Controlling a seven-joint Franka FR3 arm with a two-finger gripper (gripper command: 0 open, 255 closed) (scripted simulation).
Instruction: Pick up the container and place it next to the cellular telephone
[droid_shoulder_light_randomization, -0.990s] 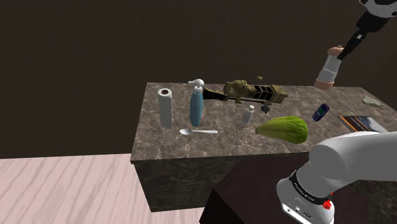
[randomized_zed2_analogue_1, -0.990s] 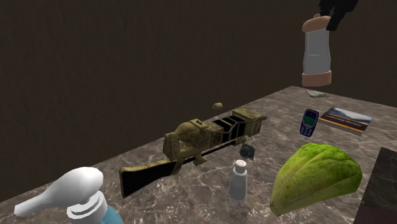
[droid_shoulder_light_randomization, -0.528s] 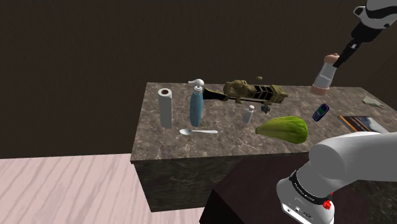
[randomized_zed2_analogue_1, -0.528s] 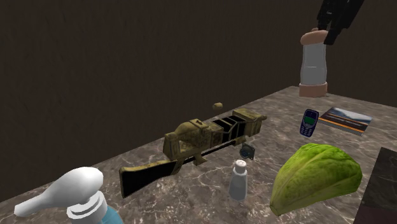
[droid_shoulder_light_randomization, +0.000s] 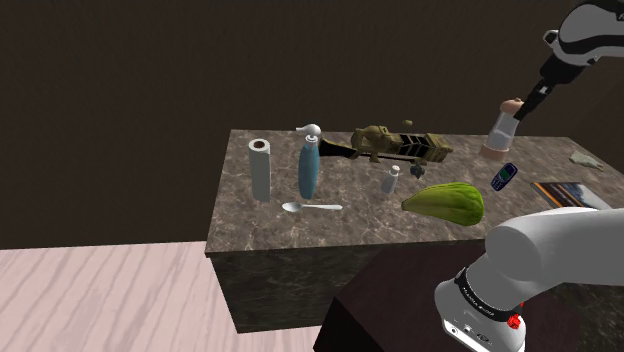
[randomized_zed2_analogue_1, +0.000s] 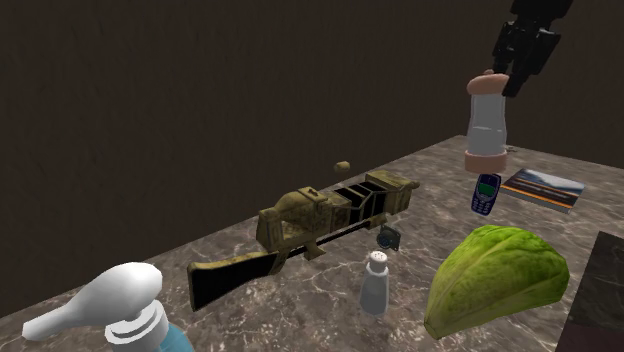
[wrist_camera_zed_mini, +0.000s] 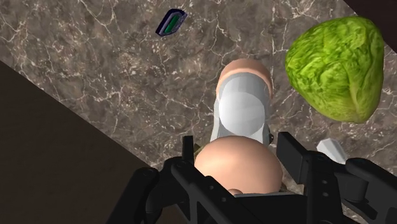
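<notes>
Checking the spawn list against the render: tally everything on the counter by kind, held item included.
Container, in the pincer: 1
Spray bottle: 1
Shaker: 1
Paper roll: 1
Spoon: 1
Rifle: 1
Leafy green vegetable: 1
Phone: 1
Book: 1
Unclear small things: 3 (dark bit, tan bit, grey-green bit)
Total: 12

The shoulder view looked down from beside the stand, well back, across the whole marble counter. The second exterior view sat low and near, at the end with the spray bottle, facing along the counter. The wrist view looked steeply down from close above. All three shared the mobile phone, lettuce head and container.
</notes>
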